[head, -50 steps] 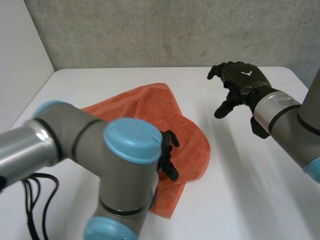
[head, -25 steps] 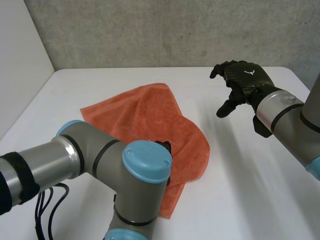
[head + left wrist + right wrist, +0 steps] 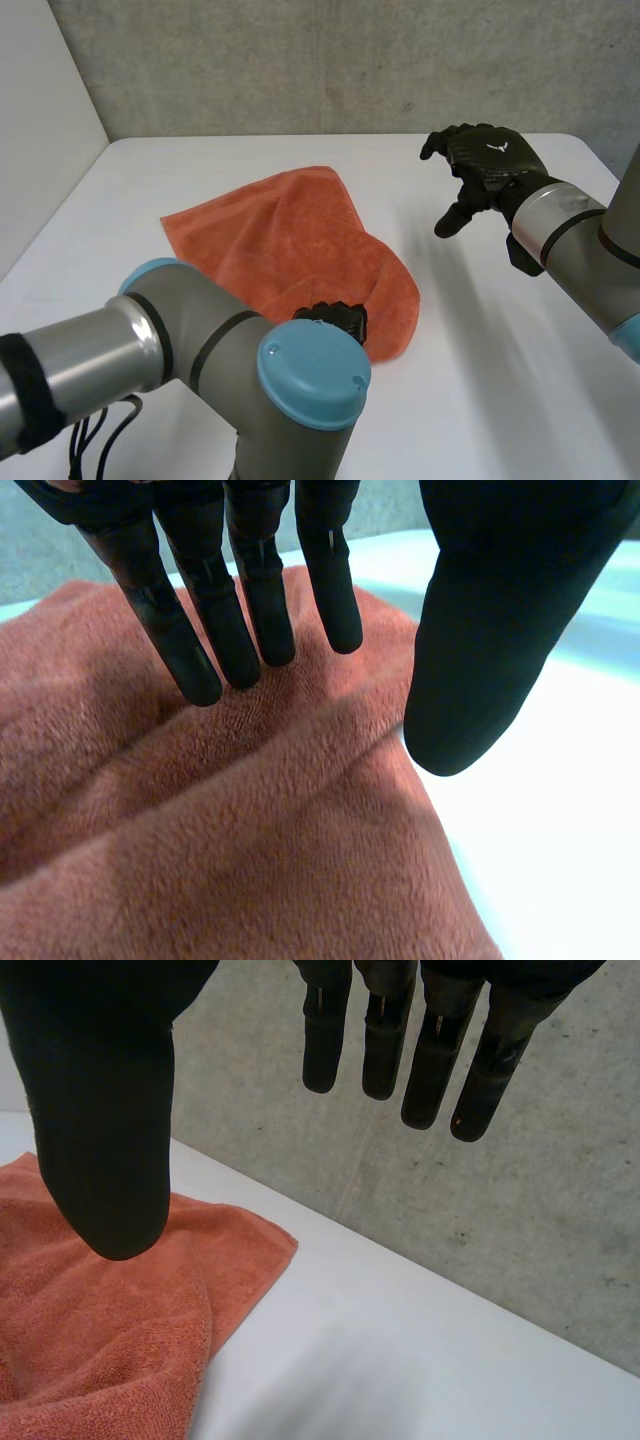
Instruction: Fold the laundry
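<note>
Towel (image 3: 290,240), orange terry, lies rumpled on the white surface (image 3: 500,380); I judge it soft, light and floppy. My left hand (image 3: 240,620) is spread over its near edge, holding nothing. The right hand (image 3: 490,160) hangs open off to the side. I'd pinch a corner.

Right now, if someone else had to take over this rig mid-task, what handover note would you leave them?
Left hand: open, fingers straight over the orange towel near its edge, thumb out past that edge above the white table; it grips nothing.
Right hand: open and empty, raised above the table, off to the towel's side.
The towel lies rumpled on the table, one part loosely lapped over the rest.
Done: no neat fold yet.
Left: take an edge or corner, flatten the towel, then fold it.
</note>
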`<state>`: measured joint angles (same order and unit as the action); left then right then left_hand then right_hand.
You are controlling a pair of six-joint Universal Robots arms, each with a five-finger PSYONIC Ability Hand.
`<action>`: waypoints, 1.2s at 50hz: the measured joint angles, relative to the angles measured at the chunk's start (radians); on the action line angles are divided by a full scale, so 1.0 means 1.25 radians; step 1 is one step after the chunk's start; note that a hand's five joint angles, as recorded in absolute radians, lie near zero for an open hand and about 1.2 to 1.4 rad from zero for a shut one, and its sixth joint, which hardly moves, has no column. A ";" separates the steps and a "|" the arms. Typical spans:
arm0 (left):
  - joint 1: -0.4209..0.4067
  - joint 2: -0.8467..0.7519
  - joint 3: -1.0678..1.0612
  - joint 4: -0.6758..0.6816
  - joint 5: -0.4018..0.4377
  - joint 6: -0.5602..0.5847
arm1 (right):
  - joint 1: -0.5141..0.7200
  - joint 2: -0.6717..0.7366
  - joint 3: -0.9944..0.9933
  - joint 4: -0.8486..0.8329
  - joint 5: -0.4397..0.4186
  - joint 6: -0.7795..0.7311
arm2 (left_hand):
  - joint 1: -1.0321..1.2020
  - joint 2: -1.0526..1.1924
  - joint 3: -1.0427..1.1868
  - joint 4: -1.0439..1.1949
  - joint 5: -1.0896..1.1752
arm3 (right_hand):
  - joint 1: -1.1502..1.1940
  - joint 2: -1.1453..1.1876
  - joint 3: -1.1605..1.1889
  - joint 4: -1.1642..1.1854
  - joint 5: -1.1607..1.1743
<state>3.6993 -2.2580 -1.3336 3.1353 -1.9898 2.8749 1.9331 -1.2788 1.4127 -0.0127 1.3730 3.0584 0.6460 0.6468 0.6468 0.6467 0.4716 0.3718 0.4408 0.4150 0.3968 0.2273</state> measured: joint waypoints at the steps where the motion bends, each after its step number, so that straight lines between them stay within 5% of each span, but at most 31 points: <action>1: 0.000 -0.003 0.001 0.000 0.000 0.000 | 0.000 0.000 0.000 0.000 0.000 0.000 | 0.000 0.000 0.000 0.000 0.000 | 0.000 0.000 0.000 0.000 0.000; 14: 0.011 -0.063 0.017 0.032 0.001 0.006 | 0.006 0.003 0.004 0.000 0.000 0.000 | 0.080 0.080 0.080 0.080 0.074 | 0.000 0.000 0.000 0.000 -0.007; 21: 0.018 -0.067 0.016 0.093 -0.026 0.013 | 0.008 0.003 0.005 0.000 0.000 -0.001 | 0.375 0.381 0.380 0.378 0.377 | 0.000 0.000 0.000 0.000 -0.007; 30: 0.028 -0.041 0.008 0.140 -0.087 0.050 | 0.009 0.005 0.007 0.000 -0.001 -0.002 | 0.423 0.449 0.447 0.449 0.438 | 0.000 -0.009 -0.004 -0.005 -0.007; 48: 0.133 0.304 -0.146 0.076 -0.070 0.129 | -0.021 0.152 -0.071 0.106 -0.052 -0.160 | 0.426 0.455 0.453 0.456 0.442 | 0.000 -0.174 -0.160 -0.129 -0.123; 54: 0.160 0.391 -0.163 0.068 -0.033 0.183 | -0.026 0.198 -0.074 0.117 -0.095 -0.058 | 0.426 0.456 0.453 0.456 0.442 | 0.000 -0.174 -0.160 -0.129 -0.123; 60: 0.181 0.466 -0.129 0.067 -0.006 0.231 | -0.017 0.217 -0.055 0.061 -0.115 0.194 | 0.426 0.456 0.453 0.456 0.442 | 0.000 -0.174 -0.160 -0.129 -0.123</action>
<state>3.9254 -1.6751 -1.4951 3.2195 -1.9970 3.1637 1.9120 -1.0070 1.3437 0.0631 1.2297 3.3007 1.1784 1.2163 1.2137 1.2164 1.0239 0.3718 0.2239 0.2150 0.2349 0.0738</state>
